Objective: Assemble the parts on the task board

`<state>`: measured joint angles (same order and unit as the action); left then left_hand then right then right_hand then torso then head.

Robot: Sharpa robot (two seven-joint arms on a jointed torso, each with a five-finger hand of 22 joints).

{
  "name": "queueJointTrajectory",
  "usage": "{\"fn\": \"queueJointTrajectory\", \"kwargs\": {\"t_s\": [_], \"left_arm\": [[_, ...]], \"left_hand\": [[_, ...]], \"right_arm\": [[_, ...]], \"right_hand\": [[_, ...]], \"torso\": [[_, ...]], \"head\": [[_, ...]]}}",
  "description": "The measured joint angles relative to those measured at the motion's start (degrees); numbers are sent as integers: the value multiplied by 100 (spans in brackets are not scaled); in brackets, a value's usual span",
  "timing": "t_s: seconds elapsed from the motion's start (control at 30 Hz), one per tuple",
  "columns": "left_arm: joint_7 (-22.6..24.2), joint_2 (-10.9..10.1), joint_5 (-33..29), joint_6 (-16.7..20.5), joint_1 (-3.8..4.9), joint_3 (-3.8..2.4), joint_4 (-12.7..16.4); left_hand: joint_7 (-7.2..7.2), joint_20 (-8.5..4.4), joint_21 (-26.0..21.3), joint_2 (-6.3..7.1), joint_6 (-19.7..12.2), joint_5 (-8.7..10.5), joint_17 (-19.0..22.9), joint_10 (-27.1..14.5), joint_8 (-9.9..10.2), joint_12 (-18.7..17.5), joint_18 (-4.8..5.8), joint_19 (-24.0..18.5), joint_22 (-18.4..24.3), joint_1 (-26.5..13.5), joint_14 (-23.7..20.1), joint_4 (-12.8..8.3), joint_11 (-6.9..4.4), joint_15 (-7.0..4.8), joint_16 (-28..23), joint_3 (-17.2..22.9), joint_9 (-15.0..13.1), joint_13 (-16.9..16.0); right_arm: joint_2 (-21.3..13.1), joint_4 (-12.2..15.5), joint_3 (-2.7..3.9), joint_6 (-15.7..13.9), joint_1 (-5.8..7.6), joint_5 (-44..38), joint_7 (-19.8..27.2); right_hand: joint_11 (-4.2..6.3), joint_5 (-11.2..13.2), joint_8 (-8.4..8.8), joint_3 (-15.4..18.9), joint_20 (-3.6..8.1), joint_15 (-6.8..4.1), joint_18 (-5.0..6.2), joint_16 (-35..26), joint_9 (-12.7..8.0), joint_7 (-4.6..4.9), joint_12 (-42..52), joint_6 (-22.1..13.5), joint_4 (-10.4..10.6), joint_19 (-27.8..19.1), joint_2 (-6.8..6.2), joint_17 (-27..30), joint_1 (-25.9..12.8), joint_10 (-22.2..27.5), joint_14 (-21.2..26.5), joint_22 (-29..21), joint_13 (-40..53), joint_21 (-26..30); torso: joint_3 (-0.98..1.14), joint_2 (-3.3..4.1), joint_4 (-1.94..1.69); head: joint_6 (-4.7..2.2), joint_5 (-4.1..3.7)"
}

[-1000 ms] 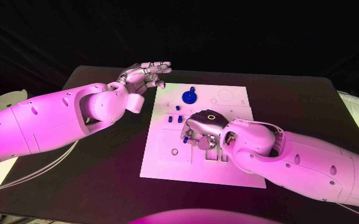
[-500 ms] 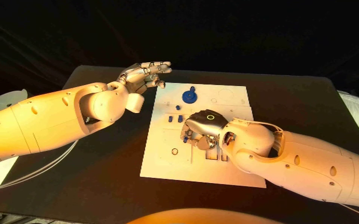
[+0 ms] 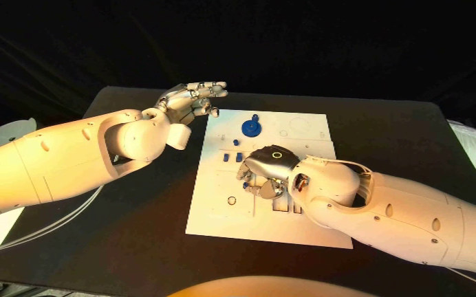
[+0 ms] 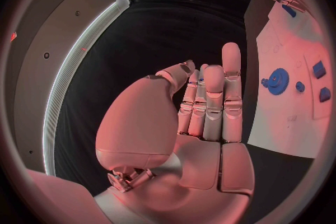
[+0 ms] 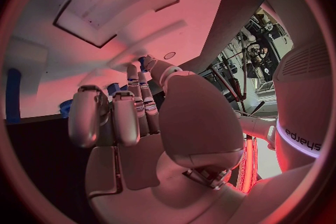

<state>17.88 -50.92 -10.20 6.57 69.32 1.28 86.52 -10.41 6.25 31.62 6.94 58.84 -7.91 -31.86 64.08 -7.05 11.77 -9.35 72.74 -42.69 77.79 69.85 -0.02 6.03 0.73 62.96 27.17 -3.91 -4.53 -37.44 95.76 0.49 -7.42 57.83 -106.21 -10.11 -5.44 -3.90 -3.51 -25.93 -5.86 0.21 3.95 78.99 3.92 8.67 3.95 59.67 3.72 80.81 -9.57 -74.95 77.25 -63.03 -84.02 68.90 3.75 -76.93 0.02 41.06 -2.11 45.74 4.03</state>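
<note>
in the head view the task board (image 3: pixel 287 173) is a white rectangular plate lying flat in the middle of the black bench (image 3: pixel 129 242), with thin outlines and small recesses drawn over its surface. a round blue part like a gear (image 3: pixel 252 128) sits near its far edge, and a few small blue parts (image 3: pixel 234 157) lie in a row just under it. the right robot hand (image 3: pixel 266 172) is palm down over the middle of the board, its fingers bent down toward the plate, with a small blue piece (image 3: pixel 245 185) at its fingertips; i cannot tell if it grasps this piece. the left robot hand (image 3: pixel 191 97) is above the bench, just beside the far left corner of the board, grasping nothing, fingers apart. in the left wrist view the left robot hand (image 4: pixel 203 112) has straight fingers side by side, released, and the white board (image 4: pixel 294 95) lies beside it with the blue gear (image 4: pixel 277 79) and square blue parts (image 4: pixel 319 69) on it. in the right wrist view the right robot hand (image 5: pixel 133 123) has its fingers curled toward the white board (image 5: pixel 112 28), close over it.
</note>
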Motion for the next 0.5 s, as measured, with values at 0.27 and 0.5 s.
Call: {"fn": "queueJointTrajectory", "kwargs": {"t_s": [0.27,0.5], "left_arm": [[-15,-2,14,-8,0,0,-2],[-29,-6,28,-18,0,0,-11]], "left_hand": [[0,18,0,0,0,0,19,0,0,0,0,-19,5,0,0,-15,0,0,0,-15,0,0],[0,18,0,0,0,0,19,0,0,0,0,-19,5,0,0,-15,0,0,0,-15,0,0]], "right_arm": [[-34,-9,-21,-155,-11,9,1],[-380,230,-24,-300,-19,17,-2]], "right_hand": [[-31,0,0,23,0,0,0,-24,0,12,-26,-14,22,0,-15,1,-13,91,0,-32,-33,19],[-29,0,0,87,-20,0,0,-76,0,16,-10,-18,7,-20,-15,1,-13,89,0,-81,-11,48]], "torso": [[2,0,0],[5,-1,1]], "head": [[-4,4],[-31,-19]]}}
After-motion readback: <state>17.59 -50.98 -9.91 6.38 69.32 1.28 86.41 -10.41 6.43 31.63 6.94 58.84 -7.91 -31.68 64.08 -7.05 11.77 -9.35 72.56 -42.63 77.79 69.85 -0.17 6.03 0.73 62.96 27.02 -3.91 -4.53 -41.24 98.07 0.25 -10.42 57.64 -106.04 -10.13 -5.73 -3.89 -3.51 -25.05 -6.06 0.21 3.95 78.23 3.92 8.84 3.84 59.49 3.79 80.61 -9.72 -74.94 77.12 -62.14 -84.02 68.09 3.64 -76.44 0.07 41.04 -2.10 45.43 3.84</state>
